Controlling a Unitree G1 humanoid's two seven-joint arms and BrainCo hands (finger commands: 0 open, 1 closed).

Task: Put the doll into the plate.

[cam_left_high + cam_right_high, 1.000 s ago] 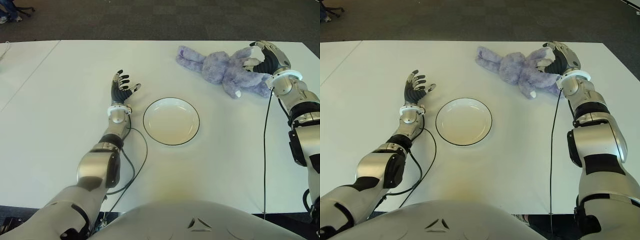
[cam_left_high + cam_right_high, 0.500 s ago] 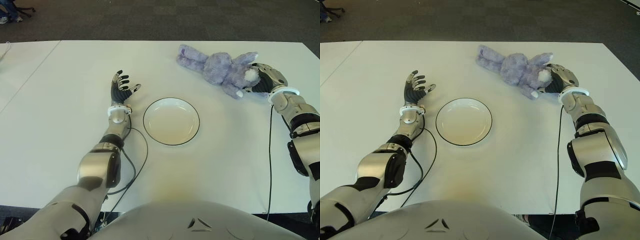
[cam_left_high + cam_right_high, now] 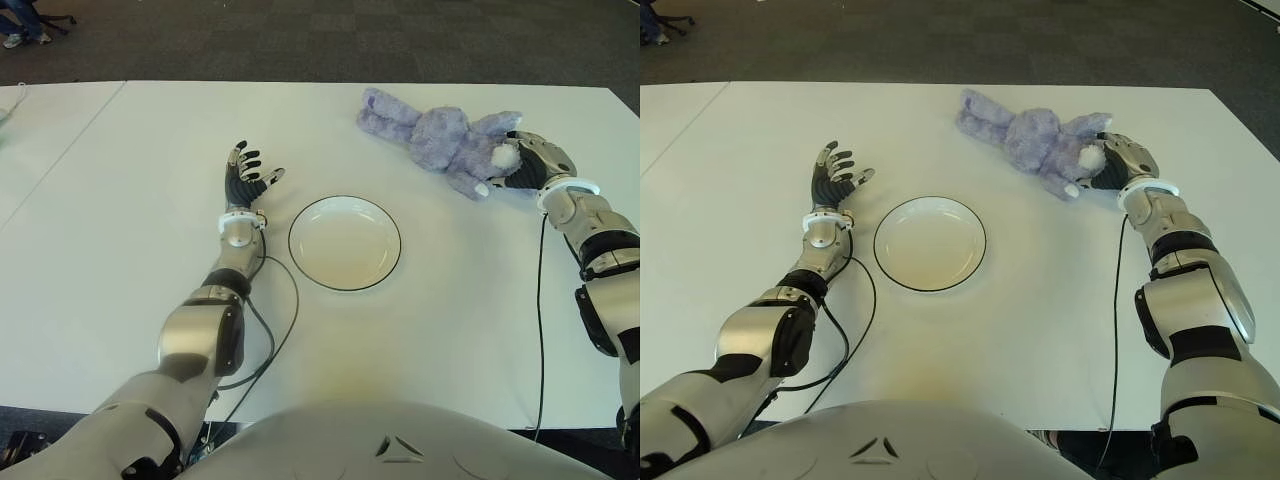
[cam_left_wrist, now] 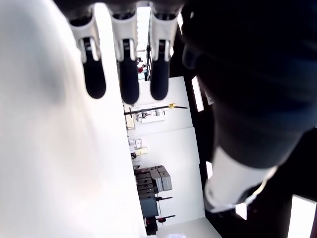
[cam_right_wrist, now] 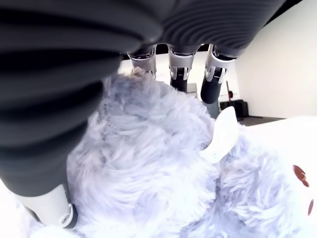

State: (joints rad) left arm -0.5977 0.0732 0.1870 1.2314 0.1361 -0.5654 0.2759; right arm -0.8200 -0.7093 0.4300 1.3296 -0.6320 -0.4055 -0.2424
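At the doll [image 3: 447, 139], but not yet gripping it, is the right hand [image 3: 531, 162], way over at the 2 o'clock side of the white table [image 3: 110, 260]. In the right wrist view the fingers [image 5: 179, 73] go over the top of the purple fur and the thumb sits underneath, so the hand is open around the plush at its rear end, where the legs and a small white patch are. The rest of the doll stretches out from the hand toward 10 o'clock, lying flat on the tabletop, ears at the far end.

So the doll is on the table, not in the plate [image 3: 344, 243]. The plate is white with a thin dark rim, sitting pretty much dead center in front of the robot, with nothing in it. From the plate, the doll is up at about 1 o'clock and well apart from it.

The left hand [image 3: 246, 179] shows at 9 o'clock of the plate, near it but not touching, fingers spread and holding nothing. The left wrist view backs that up, with three fingertips [image 4: 129, 74] sticking out straight. A dark cable [image 3: 270, 335] loops along the left forearm across the table.
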